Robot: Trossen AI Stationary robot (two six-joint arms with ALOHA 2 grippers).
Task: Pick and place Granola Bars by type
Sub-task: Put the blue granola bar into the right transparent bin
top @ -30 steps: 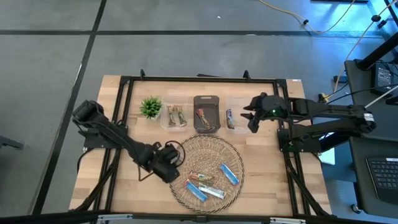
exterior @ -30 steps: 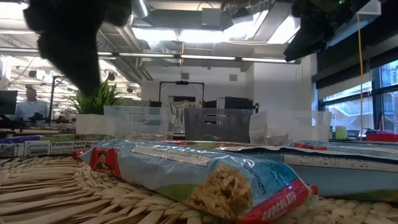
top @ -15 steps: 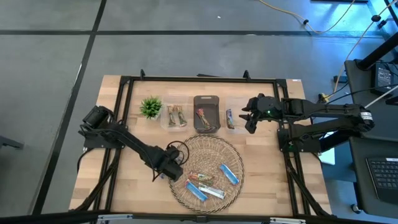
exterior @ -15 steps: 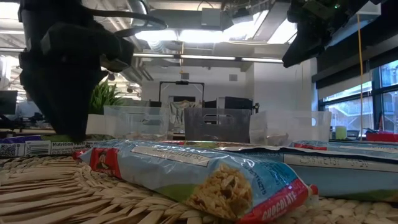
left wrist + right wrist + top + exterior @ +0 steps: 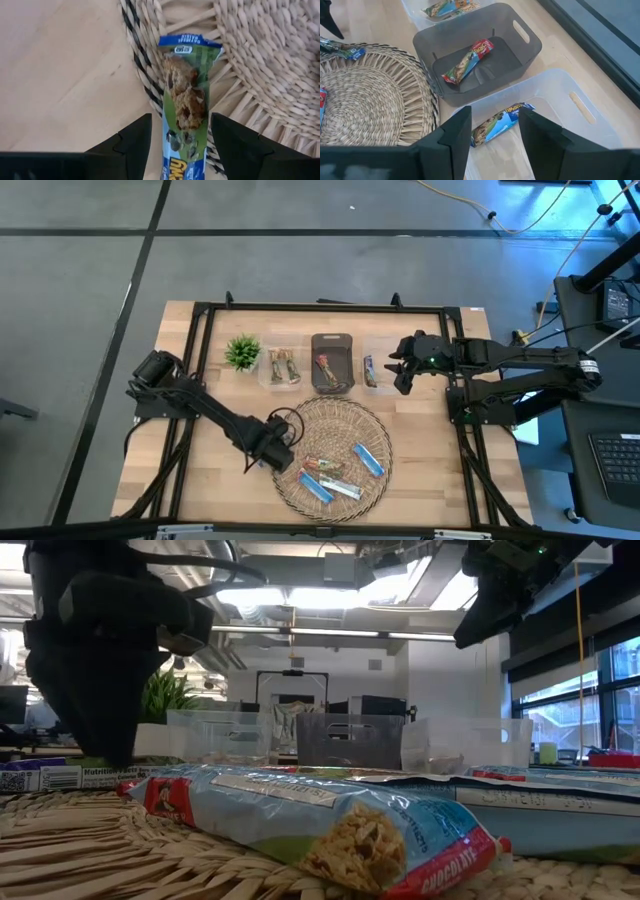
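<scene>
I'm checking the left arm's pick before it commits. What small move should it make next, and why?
Probably shut the left gripper on the green bar. Its open fingers straddle the bar, which lies across the edge of the woven mat, so it looks lined up. The right gripper waits over the clear bin.

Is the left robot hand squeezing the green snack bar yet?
Apart. In the left wrist view the left hand is open, with wood and mat visible between each finger and the green bar.
</scene>
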